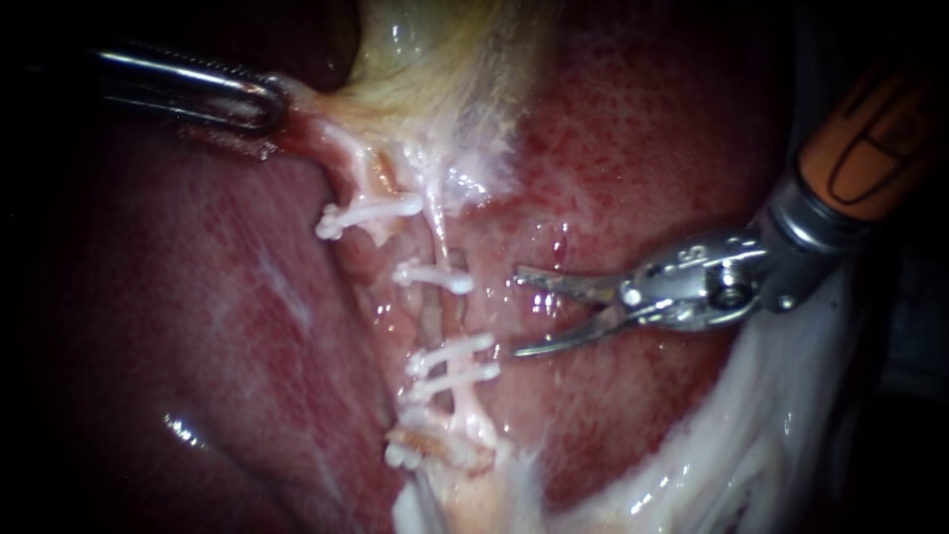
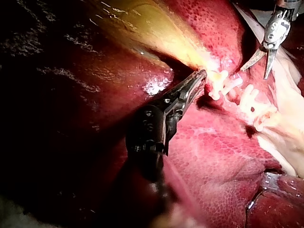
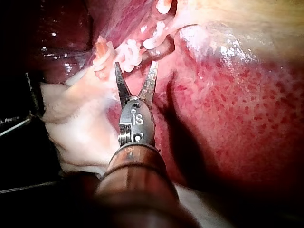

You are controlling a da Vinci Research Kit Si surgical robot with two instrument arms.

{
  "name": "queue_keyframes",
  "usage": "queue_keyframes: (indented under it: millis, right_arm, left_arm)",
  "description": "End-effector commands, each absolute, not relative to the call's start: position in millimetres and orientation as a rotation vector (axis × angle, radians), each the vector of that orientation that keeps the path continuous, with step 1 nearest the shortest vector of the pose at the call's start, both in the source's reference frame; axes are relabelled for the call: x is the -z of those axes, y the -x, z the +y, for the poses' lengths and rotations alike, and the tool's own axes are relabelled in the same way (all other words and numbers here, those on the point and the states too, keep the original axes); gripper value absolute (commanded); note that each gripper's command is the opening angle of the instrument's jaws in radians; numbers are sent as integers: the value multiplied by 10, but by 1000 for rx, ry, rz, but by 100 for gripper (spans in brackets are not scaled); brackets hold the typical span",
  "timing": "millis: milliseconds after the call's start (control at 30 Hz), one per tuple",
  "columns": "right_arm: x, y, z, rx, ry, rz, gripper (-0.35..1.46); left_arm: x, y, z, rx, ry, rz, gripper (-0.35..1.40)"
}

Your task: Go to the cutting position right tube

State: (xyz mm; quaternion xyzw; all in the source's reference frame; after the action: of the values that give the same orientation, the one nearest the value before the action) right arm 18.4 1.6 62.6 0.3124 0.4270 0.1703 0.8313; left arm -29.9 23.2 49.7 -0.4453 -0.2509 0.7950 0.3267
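**Right instrument** [image 1: 518, 311], entering from the right. Its hand is a pair of thin, blade-like jaws standing wide apart with nothing between them, tips pointing left.

Just left of the tips, and apart from them, lies the right tube [image 1: 442, 311]. It is a pale strand whose long axis runs far to near, roughly square to the instrument's own axis. It carries a far clip [image 1: 432, 275] and two near clips [image 1: 452, 358] set close together. The bare stretch between far and near clips sits level with the gap of the open hand.

As seen here, the jaws appear to spread along the tube's line rather than across it. The coming move is therefore judged to be a short advance leftward, perhaps with a roll of the hand, so that the bare stretch comes between the jaws and no clip is caught. In the right wrist view, clips and tube lie just ahead of the open tips.

Further left, a left tube [image 1: 358, 188] bears its own clip [image 1: 368, 218].

**Left instrument** [image 1: 259, 99], entering from the far left. Its hand is closed on the gallbladder [image 1: 435, 69] at its narrow end, with the tissue tented toward it. It is well apart from the right tube, so the right instrument is much the nearer.

The liver [image 1: 643, 148] lies beneath all.
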Motion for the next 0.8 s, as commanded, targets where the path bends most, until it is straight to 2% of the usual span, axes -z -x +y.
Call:
queue_keyframes:
  millis: [33,267,433,800]
  right_arm:
    - [-630,-189,15,-372,-684,901,143]
    - [-645,-212,14,-402,-774,912,143]
    - [-648,-220,13,-410,-846,952,143]
    - [-654,-232,9,-364,-969,1006,138]
  left_arm:
    - [-496,299,232,-2084,1166,-656,-35]
    - [-495,299,231,-2084,1166,-655,-35]
    - [-495,299,231,-2084,1166,-656,-35]
    - [-495,299,231,-2084,1166,-656,-35]
